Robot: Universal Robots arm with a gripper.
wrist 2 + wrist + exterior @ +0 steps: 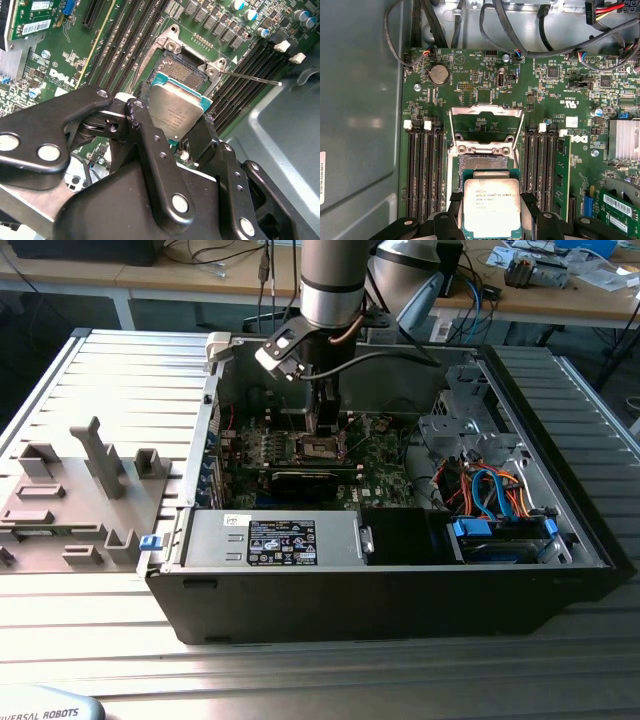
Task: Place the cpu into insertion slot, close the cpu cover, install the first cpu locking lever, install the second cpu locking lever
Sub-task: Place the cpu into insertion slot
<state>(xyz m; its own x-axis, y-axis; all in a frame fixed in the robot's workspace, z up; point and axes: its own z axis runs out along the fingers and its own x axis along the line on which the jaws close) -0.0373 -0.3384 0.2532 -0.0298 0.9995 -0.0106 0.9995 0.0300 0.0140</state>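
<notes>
**Over the open socket: chip in the gripper, not yet seated**

Nearest the wrist cameras, we see the black gripper point(175, 119) closed on the cpu point(177, 112), one finger pressing each of two opposite edges. The chip's dull silver lid faces up, with a thin green border around it.

Just beyond the chip lies the insertion slot point(482, 164). Its dark grid of contacts is bare on the far side, and the chip overlaps its near edge. In the second wrist view the chip looks slightly tilted and offset from the recess. We cannot tell whether its underside touches the socket.

Behind the slot, the cpu cover point(487, 109) stands raised on its hinge, so the green circuit board point(480, 75) shows through its square cut-out. One thin locking lever point(250, 77) juts out sideways, unlatched.

We judge the first step to be in hand but unfinished. The chip is at the slot rather than in it. The cover has yet to be closed, and neither lever is fastened.

Rows of memory slots point(425, 175) flank the socket on both sides. Farther off are a coin cell battery point(439, 74) and dark cables point(520, 30) at the board's far edge. In the exterior view, the arm reaches down into an open computer case point(400, 590).

Small lines of dark print sit on the chip's lid, and white lettering is scattered across the board. A black-and-white sticker point(282, 542) covers part of the power supply. We note only where this print sits.
</notes>
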